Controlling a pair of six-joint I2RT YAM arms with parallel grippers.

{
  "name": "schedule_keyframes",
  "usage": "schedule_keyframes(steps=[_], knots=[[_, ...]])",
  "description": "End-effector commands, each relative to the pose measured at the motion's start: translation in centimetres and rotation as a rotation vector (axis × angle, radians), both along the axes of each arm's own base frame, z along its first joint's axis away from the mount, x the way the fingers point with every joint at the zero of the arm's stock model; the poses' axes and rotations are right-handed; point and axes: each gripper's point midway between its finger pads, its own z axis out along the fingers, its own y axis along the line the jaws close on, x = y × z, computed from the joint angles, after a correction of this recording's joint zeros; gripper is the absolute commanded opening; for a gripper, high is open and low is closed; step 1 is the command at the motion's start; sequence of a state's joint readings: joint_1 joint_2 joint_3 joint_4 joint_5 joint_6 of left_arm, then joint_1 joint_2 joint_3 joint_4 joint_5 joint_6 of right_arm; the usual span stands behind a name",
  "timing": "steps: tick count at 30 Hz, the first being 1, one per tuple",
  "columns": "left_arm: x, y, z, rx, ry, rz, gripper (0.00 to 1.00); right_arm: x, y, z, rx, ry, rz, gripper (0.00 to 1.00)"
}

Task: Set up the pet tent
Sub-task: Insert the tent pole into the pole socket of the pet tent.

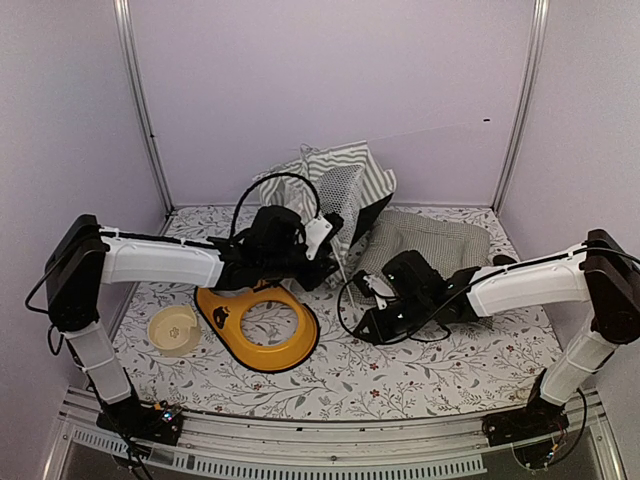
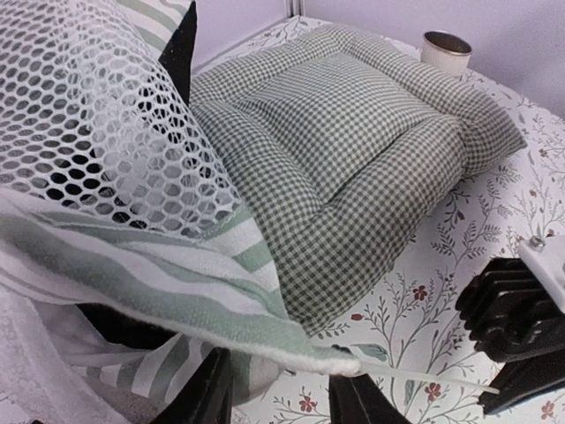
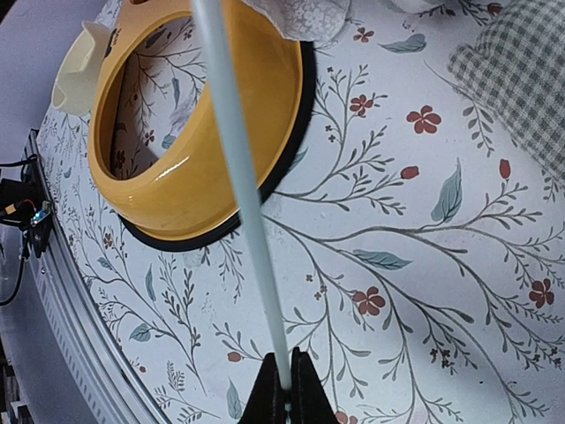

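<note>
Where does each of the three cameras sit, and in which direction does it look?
Top external: above and behind the arm bases, looking down on the table and pet tent; left arm and right arm show.
Left wrist: on the left arm, facing the tent and the checked cushion; the left tool shows at the bottom.
Right wrist: on the right arm, looking along the white pole toward the yellow ring; the right tool, gripping the pole, shows below.
Shared: both wrist views show the cushion.

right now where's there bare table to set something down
The table is bare along the near edge, in front of the ring and bowl, widest between the right arm and that edge. A thin strip shows behind the left arm by the back wall. The middle and back are crowded: tent, cushion, both arms.
</note>
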State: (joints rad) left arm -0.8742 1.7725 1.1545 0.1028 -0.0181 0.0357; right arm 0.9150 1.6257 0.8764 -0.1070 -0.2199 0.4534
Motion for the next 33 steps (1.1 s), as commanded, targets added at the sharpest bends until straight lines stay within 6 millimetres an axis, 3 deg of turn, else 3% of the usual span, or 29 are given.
schedule_keyframes(steps=[1, 5, 12, 18, 23, 27, 33], knots=[[1.4, 0.5, 1.5, -0.005, -0.084, 0.036, 0.41, 2.5, 0.6, 1.9, 0.044, -0.045, -0.060, 0.00], [2.1, 1.3, 1.1, 0.017, -0.082, 0.089, 0.52, 2.8, 1.0, 3.1, 0.060, -0.063, -0.053, 0.00], [1.3, 2.4, 2.7, -0.044, -0.144, 0.109, 0.61, 3.2, 1.1, 4.1, 0.068, -0.078, -0.048, 0.00], [1.2, 3.6, 3.2, -0.041, -0.204, 0.147, 0.44, 3.3, 1.5, 4.7, 0.084, -0.081, -0.038, 0.00], [0.8, 3.3, 2.2, -0.051, -0.152, 0.108, 0.31, 3.6, 1.9, 6.0, 0.102, -0.101, -0.028, 0.00], [0.4, 3.5, 1.6, -0.107, -0.096, 0.103, 0.31, 3.8, 2.1, 6.7, 0.110, -0.113, -0.021, 0.00], [-0.2, 3.5, 0.2, -0.156, -0.027, 0.100, 0.40, 3.9, 2.5, 7.1, 0.113, -0.119, -0.010, 0.00]])
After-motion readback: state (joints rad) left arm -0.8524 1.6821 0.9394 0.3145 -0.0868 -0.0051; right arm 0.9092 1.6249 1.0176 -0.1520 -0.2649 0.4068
